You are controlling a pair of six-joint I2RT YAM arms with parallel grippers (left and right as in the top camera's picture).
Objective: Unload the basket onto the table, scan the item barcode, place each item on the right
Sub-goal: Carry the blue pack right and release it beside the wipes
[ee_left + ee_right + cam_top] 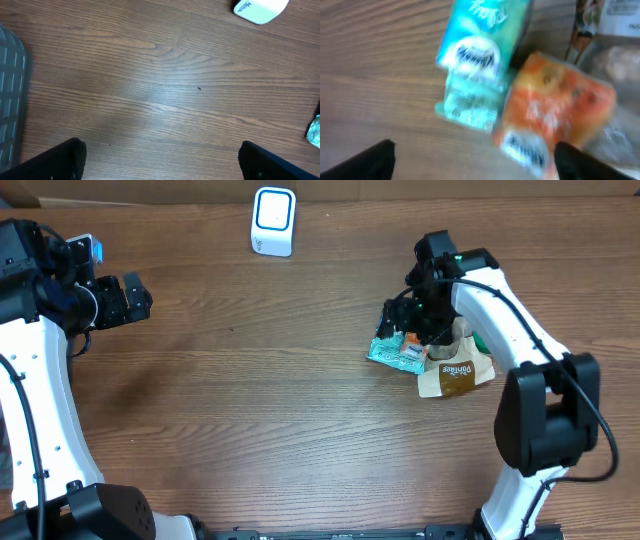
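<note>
Snack packets lie in a small pile right of the table's middle: a teal packet (383,350), an orange packet (410,356) and a brown packet (457,375). My right gripper (421,320) hovers just over the pile. The right wrist view is blurred; there the teal packet (475,65) and the orange packet (551,116) lie below my right gripper (477,165), which is open and holds nothing. The white barcode scanner (273,221) stands at the table's far edge. My left gripper (125,300) is open over bare wood at the far left, far from the packets.
In the left wrist view my left gripper (162,162) is spread wide above the tabletop, with the scanner (260,9) at the top right and a sliver of the teal packet (314,131) at the right edge. A grey ribbed surface (10,95) lies at the left.
</note>
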